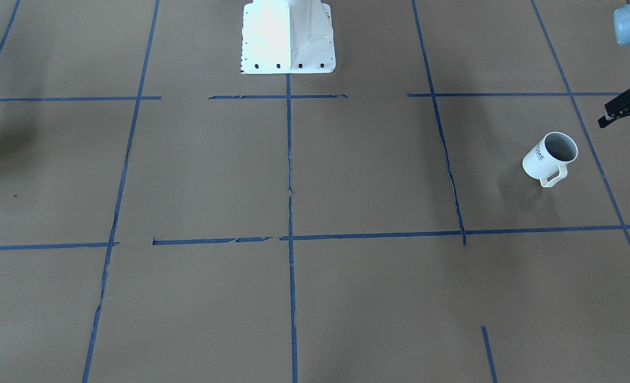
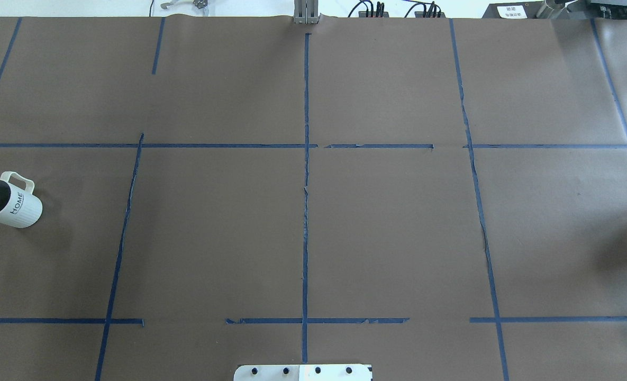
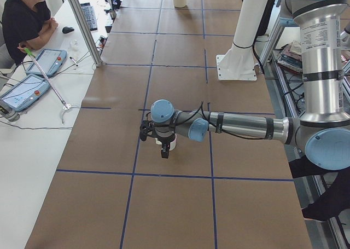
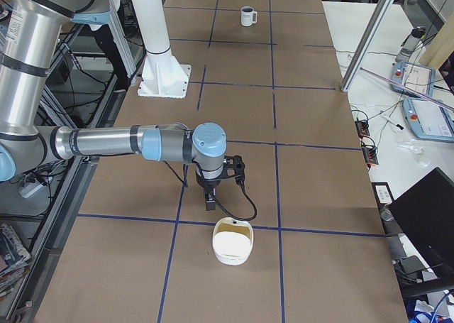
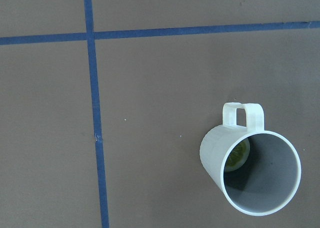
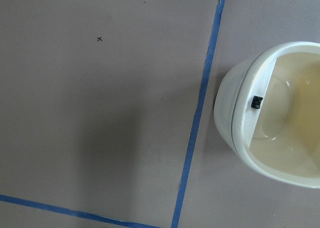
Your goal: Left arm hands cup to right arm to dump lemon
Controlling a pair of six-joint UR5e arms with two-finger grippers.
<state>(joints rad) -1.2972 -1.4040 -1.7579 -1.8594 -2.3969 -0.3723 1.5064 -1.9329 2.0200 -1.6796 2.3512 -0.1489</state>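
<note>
In the front-facing view, the cup point(image 1: 551, 158) stands upright on the brown paper point(image 1: 346, 175), well out from the white base point(image 1: 288, 37) on the robot's left, with nothing touching it. The left gripper point(image 1: 628, 109) is farther from the base and apart from the cup. Its prongs look spread and empty, though the frame edge crops them.

The overhead view shows only the cup, far from the base, and no claw.

From the left end, the left arm point(image 3: 240, 126) reaches out from the base with its wrist above the cup.

From the right end, the right gripper point(image 4: 210, 195) hangs near a cream bowl point(image 4: 233, 241) on the base's opposite side. You cannot tell there whether it is spread or clenched.

In the left wrist view, the lemon point(image 5: 236, 155) lies inside the cup.

The right wrist view shows only the bowl.

You are at the first pick, I judge. Next, lower the left claw onto the cup and keep the cup level so the lemon stays in.
</note>
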